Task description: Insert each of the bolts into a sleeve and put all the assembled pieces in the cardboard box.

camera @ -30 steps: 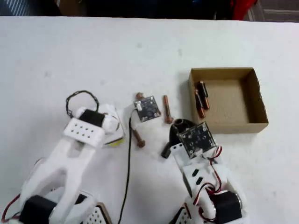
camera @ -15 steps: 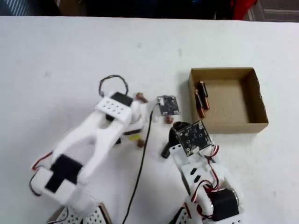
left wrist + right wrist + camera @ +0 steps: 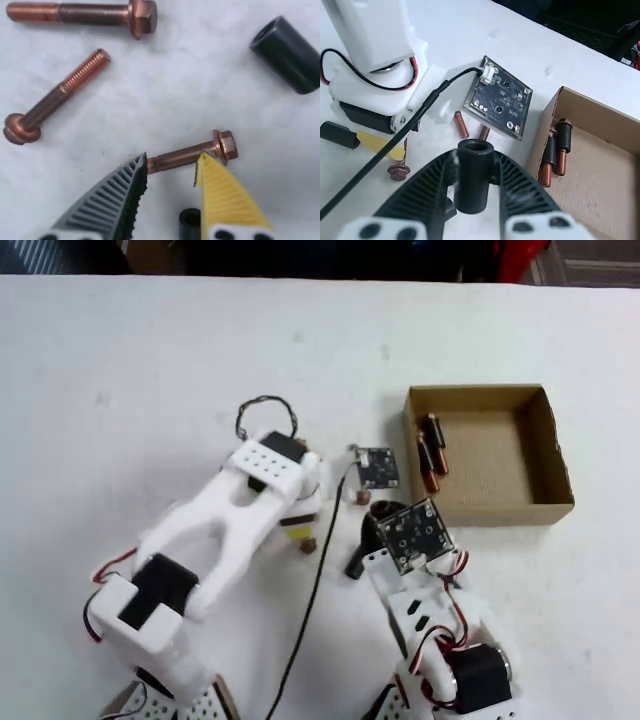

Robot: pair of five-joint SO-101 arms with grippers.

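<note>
In the left wrist view my left gripper [image 3: 172, 167] is open, its grey and yellow fingertips straddling the shaft of a copper bolt [image 3: 192, 152] lying on the table. Two more bolts [image 3: 85, 14] [image 3: 55, 97] and a loose black sleeve [image 3: 287, 55] lie beyond it. My right gripper [image 3: 474, 165] is shut on an upright black sleeve [image 3: 474, 175], close to the cardboard box [image 3: 480, 392]. Two assembled pieces [image 3: 430, 452] lie inside the box along its left wall. From above, the left gripper [image 3: 300, 530] sits left of the right gripper [image 3: 375, 525].
The left arm's camera board [image 3: 377, 467] and its black cable [image 3: 310, 590] hang between the two arms, just left of the box. Another black sleeve [image 3: 337, 134] lies beside the left gripper. White table stretches open beyond and to the left.
The left arm has swung right and forward over the loose bolts, its camera board moving toward the box. The right arm with its sleeve has barely shifted.
</note>
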